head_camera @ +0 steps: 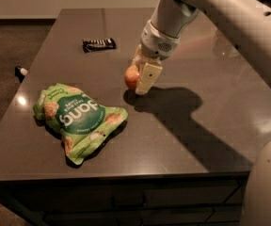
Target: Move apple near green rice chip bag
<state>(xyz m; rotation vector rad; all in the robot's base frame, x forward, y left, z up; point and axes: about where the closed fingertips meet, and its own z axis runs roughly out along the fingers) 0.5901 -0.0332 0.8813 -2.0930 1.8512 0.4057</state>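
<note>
The red-orange apple (131, 77) is held in my gripper (139, 76), whose pale fingers (147, 77) close around it just above the dark table (192, 140), near its middle. The green rice chip bag (78, 119) lies flat at the front left, its right tip a short way down and left of the apple. The arm comes in from the upper right and casts a shadow to the right of the apple.
A small black candy bar wrapper (98, 44) lies at the back left. A small dark object (20, 71) sits off the table's left edge. A glass (222, 44) stands faintly at the back right. The table's front edge runs below the bag.
</note>
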